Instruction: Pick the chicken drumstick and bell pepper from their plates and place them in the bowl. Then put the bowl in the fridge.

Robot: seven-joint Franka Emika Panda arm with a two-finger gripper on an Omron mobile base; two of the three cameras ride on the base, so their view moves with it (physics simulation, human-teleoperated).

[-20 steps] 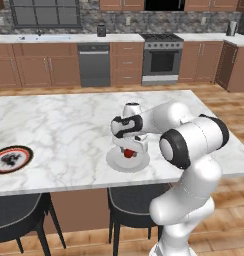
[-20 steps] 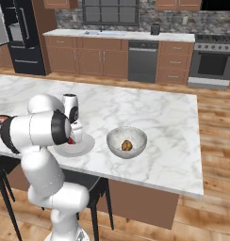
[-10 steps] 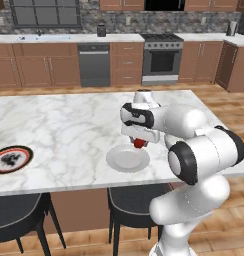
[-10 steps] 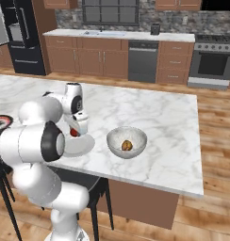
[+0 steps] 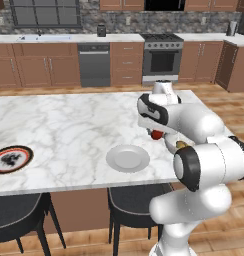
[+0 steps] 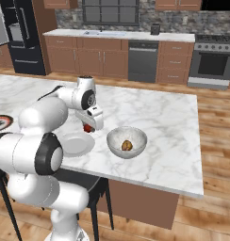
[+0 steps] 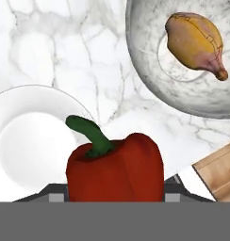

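**Fingers clamped on the pepper, bowl a short carry to the right**

Fingers of the gripper (image 6: pixel 90 126) are closed about halfway around the bell pepper (image 7: pixel 115 165), which hangs between them clear of the marble counter (image 5: pixel 64 122), stem pointing away from the hand.

Largest first: the counter runs left to right, and along its near edge lie the three dishes. Far left sits the black-and-red plate (image 5: pixel 11 158), bare. In the middle is the plain grey-white plate (image 6: pixel 75 143), also bare, and the pepper is held above its right edge. Just beside that plate, to the right and apart from it, stands the white bowl (image 6: pixel 135 133), with the chicken drumstick (image 6: pixel 127 145) already lying inside, its thin end pointing right and near.

So the bowl lies to the right of the held pepper, across a strip of bare marble. By my reading, a short sideways carry to the right should put it over the rim, with room beside the drumstick.
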